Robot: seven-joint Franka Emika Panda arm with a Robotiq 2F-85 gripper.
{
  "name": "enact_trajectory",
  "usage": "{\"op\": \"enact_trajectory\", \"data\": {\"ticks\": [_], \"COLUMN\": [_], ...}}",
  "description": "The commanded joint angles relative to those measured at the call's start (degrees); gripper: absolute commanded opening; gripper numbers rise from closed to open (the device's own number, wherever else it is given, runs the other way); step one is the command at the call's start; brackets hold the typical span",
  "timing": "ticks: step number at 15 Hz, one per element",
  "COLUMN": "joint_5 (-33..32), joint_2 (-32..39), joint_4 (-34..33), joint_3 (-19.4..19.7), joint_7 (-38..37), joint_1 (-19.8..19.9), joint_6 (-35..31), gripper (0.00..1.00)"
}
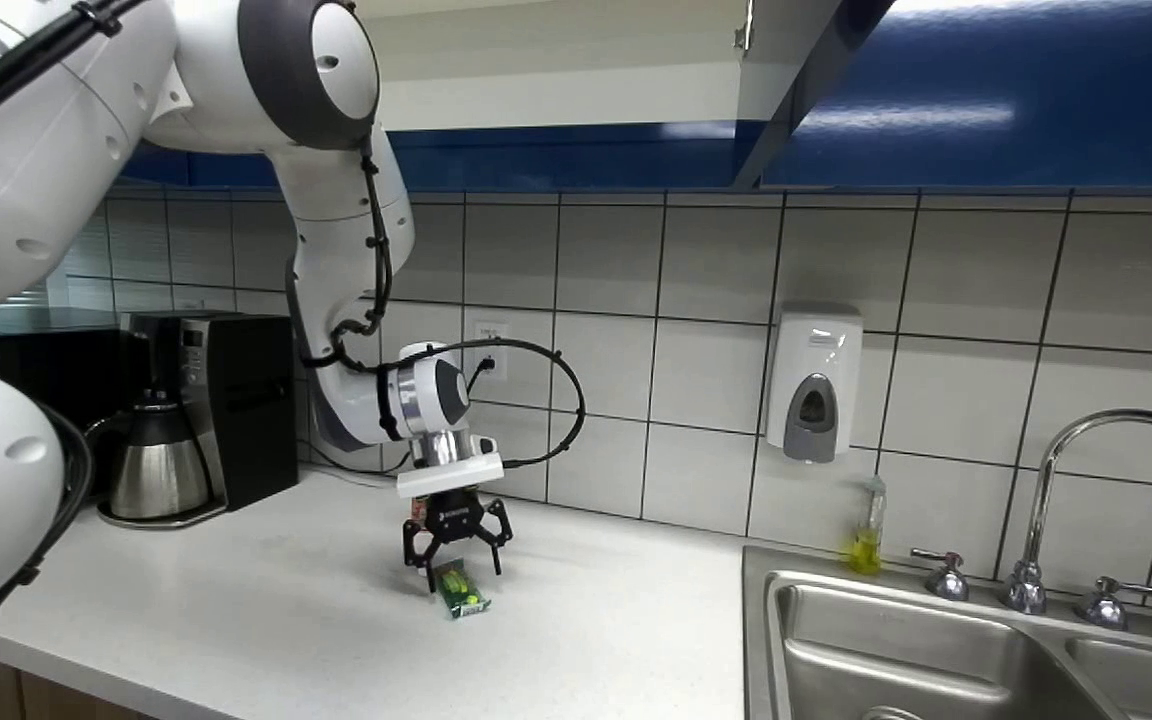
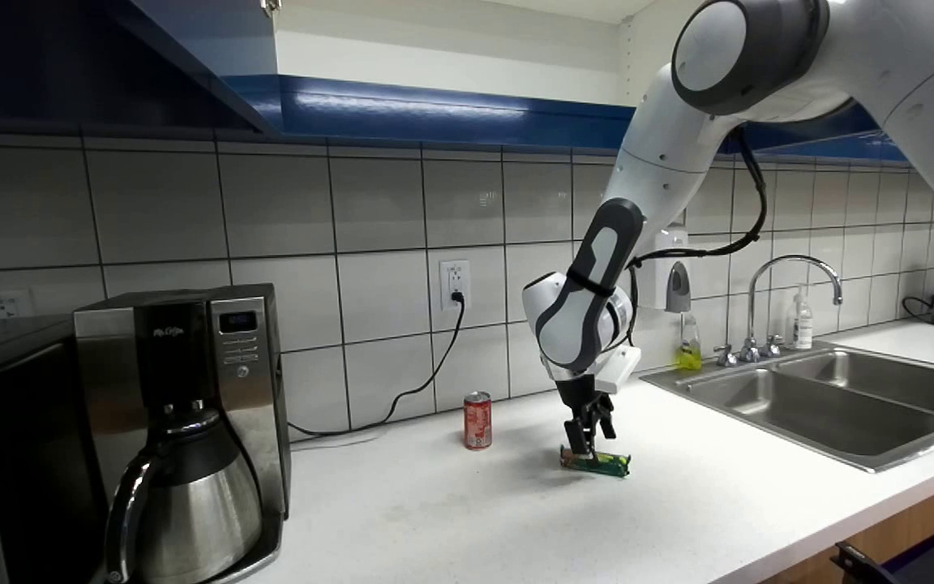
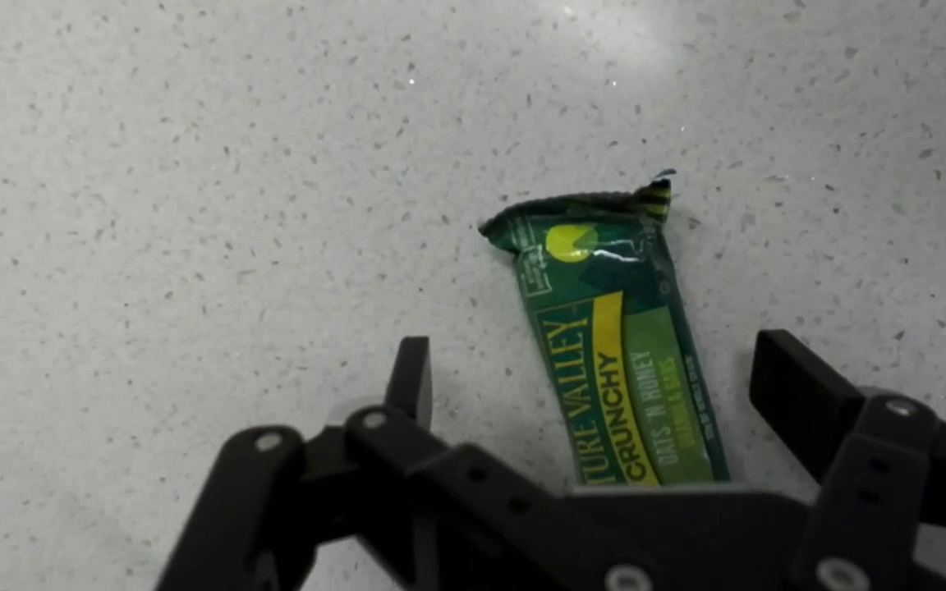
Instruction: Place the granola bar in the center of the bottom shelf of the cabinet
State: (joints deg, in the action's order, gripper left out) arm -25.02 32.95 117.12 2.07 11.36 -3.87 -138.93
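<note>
I have the fingers (image 3: 803, 400) spread wide — in my wrist view the granola bar (image 3: 622, 353) shows between them, right of centre, on the table (image 3: 194, 246).

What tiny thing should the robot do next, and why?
Probably close the gripper gently: in the wrist view, its fingers stand open, one on each side of the granola bar, which lies unheld on the counter. Their exact height is hard to tell.
</note>
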Motion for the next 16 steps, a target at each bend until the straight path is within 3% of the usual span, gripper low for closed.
{"op": "enact_trajectory", "data": {"ticks": [1, 9, 10, 12, 16], "joint_5": [-0.73, -0.27, -0.19, 0.18, 0.91], "joint_2": [1.15, 1.30, 1.32, 1.45, 1.59], "joint_4": [-1.31, -0.97, -0.93, -0.86, -0.55], "joint_3": [-0.44, -0.56, -0.61, -0.88, -1.30], "joint_7": [2.51, 3.44, 3.54, 3.97, 4.58], "joint_1": [0.30, 0.42, 0.48, 0.73, 1.08], "joint_6": [-1.21, -1.29, -1.30, -1.24, -1.29], "gripper": [1.00, 1.00, 0.75, 0.66, 0.34]}}
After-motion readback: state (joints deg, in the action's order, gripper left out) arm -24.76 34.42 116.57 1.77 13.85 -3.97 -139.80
